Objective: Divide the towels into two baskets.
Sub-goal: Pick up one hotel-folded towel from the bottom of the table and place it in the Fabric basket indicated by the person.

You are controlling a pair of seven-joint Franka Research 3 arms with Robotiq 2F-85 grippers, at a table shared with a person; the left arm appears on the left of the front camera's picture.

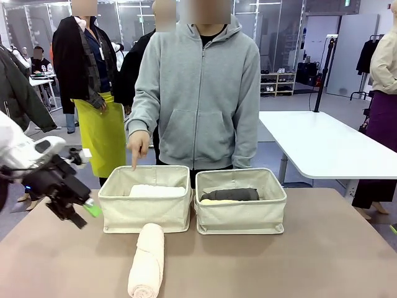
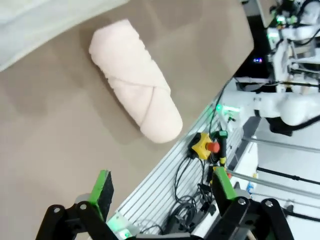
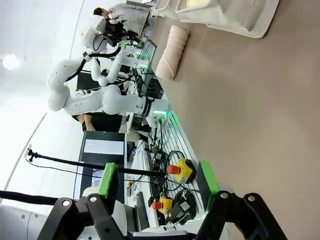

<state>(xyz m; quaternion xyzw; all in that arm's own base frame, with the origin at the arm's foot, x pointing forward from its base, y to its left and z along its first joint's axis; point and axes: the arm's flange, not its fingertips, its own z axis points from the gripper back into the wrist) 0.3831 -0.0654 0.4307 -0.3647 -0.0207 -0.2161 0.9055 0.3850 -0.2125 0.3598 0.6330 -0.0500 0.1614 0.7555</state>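
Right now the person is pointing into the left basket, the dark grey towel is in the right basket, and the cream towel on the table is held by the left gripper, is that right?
Not quite. The cream towel lies free on the table; the left gripper hangs open beside the left basket, as the front view shows. The pointing hand and the dark grey towel in the right basket are as you said.

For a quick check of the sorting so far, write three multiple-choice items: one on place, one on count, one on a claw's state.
1. Where is the cream towel?
A. on the table in front of the left basket
B. inside the right basket
C. in the person's hand

2. How many towels lie in the right basket?
A. none
B. two
C. four

3. The left claw is
A. shut on a towel
B. open, holding nothing
C. inside a basket

Answers: 1 A, it lies on bare tabletop; 2 B, a dark grey towel over a pale yellow towel; 3 B, fingers apart above the table.
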